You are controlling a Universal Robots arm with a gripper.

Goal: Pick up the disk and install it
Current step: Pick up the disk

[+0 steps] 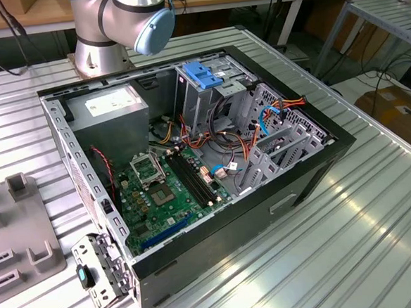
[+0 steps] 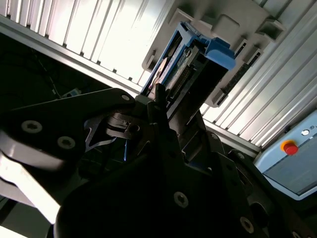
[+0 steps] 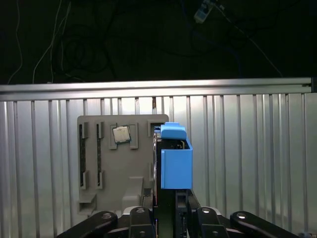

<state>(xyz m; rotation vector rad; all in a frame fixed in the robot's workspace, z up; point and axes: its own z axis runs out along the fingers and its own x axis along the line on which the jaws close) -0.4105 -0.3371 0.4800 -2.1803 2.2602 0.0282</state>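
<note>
The disk (image 3: 173,158) is a flat drive in a bright blue plastic frame, seen edge-on in the first wrist view. It stands between my gripper's (image 3: 166,198) dark fingers, which are shut on its lower part. Behind it lies the grey holder plate (image 3: 114,163) on the ribbed metal table. In the second wrist view the disk (image 2: 198,64) juts out from the gripper (image 2: 166,106) toward the same grey plate (image 2: 233,29). Whether the disk still touches the plate, I cannot tell. In the exterior view the open computer case (image 1: 319,167) lies on the table with the arm's base (image 1: 112,26) behind it.
Inside the case are a green motherboard (image 1: 162,192), a grey power supply box (image 1: 110,108), a drive cage with a blue bracket (image 1: 203,73) and loose cables (image 1: 259,118). A small chip (image 3: 121,134) sits on the holder plate. A box with a red button (image 2: 289,147) stands beside the table.
</note>
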